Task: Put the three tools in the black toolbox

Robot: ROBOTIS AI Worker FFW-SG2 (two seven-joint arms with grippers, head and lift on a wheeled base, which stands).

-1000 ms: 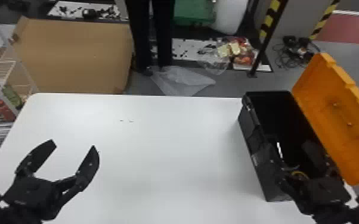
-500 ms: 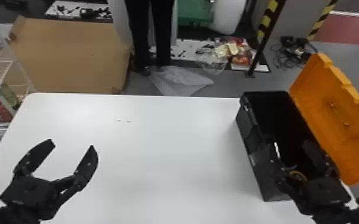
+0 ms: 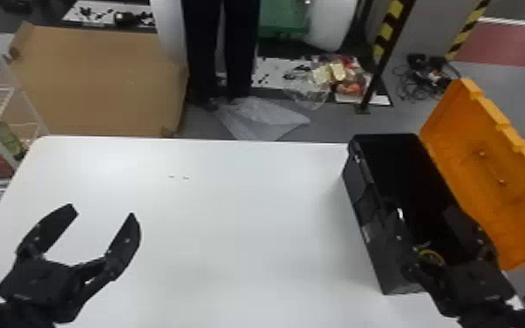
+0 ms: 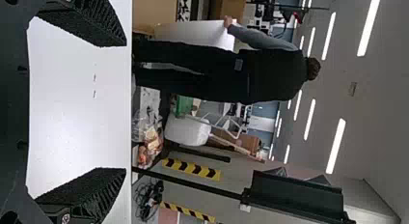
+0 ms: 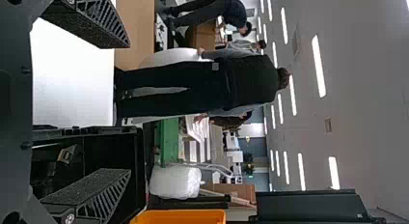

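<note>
Movement: slight; white table, black toolbox, left gripper and right gripper sit a touch farther left in the head view than a second ago, their arrangement unchanged.

Left gripper: open, fingers spread wide, above the table's left part.

Right gripper: open, fingers well apart, at the toolbox's near end, one finger by its table-side wall, the other over the opening. Contact with the box: cannot tell.

Toolbox: upright at the table's right side; orange lid thrown back on the side away from the table.

Tools: dark shapes within the toolbox, with a yellow curved piece low in its near end; count and kinds cannot be told.

Labels: one pale label on the toolbox's table-side wall, print too small to tell.

Surroundings: brown cardboard and clear plastic sheet, beyond the table; black cables, on the floor beyond the toolbox.
</note>
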